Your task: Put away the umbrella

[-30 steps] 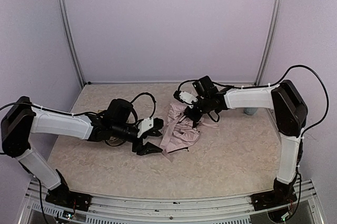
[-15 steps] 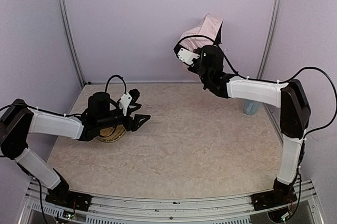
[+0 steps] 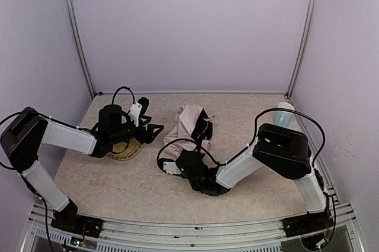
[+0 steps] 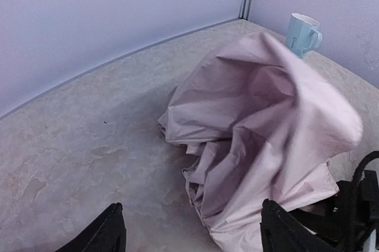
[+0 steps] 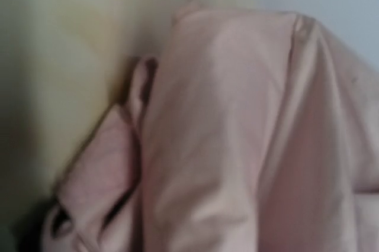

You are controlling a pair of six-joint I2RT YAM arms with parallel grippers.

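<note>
Pale pink fabric fills the middle and right of my right wrist view: the umbrella, crumpled and so close that my own fingers are hidden behind it. In the overhead view it lies as a loose heap on the beige marbled table, slightly below the centre of the frame, with black parts showing among its folds. My right gripper reaches up into that heap from the lower middle of the frame, its jaws drawn almost together. It looks to have the cloth pinched, though the grip itself is buried in the folds. My left gripper stands wide open and holds nothing. Its two black fingertips show at the bottom edge of the left wrist view, well apart, pointing at the umbrella, which rises as a mound just beyond them. Overhead, my left arm sits at centre left, above a yellow woven tray that peeks out beneath it. A pale blue mug stands upright in the upper right of the left wrist view, behind the umbrella and near the corner of the walls.
</note>
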